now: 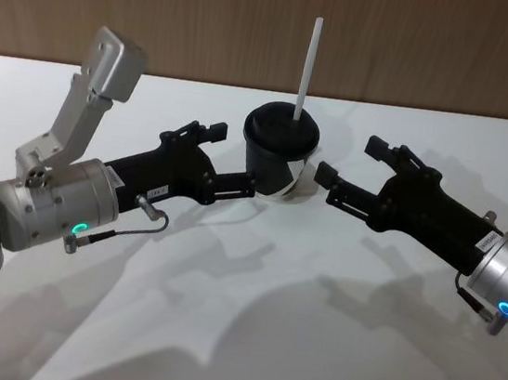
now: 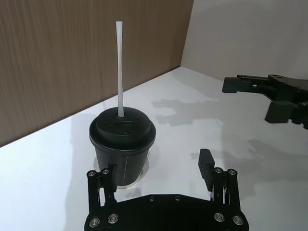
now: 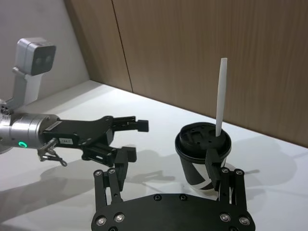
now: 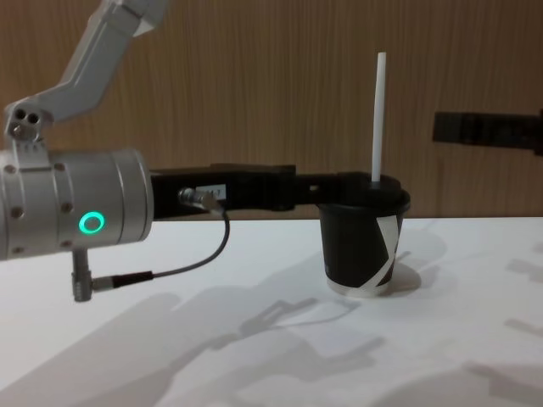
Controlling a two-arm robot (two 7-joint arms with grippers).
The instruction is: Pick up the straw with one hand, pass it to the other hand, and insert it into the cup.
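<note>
Left gripper [image 1: 219, 159] sitting spread open, holding nothing, lower finger reaching just beside cup [image 1: 277, 160] wall; touching or not, can't tell. Risk I'm seeing: any sideways swing on retreat nudging cup, tipping it on white table [image 1: 244, 339]. Cup standing between both arms, straw [image 1: 306, 69] rising upright through lid, slightly leaning. Right gripper [image 1: 348, 170] also gaping open, empty, hanging near cup's other side; careless pull-back there clipping straw, dragging it out.

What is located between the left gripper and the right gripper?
The cup, with the straw standing in its lid, sits between the open left gripper and the open right gripper, as the head view shows.
</note>
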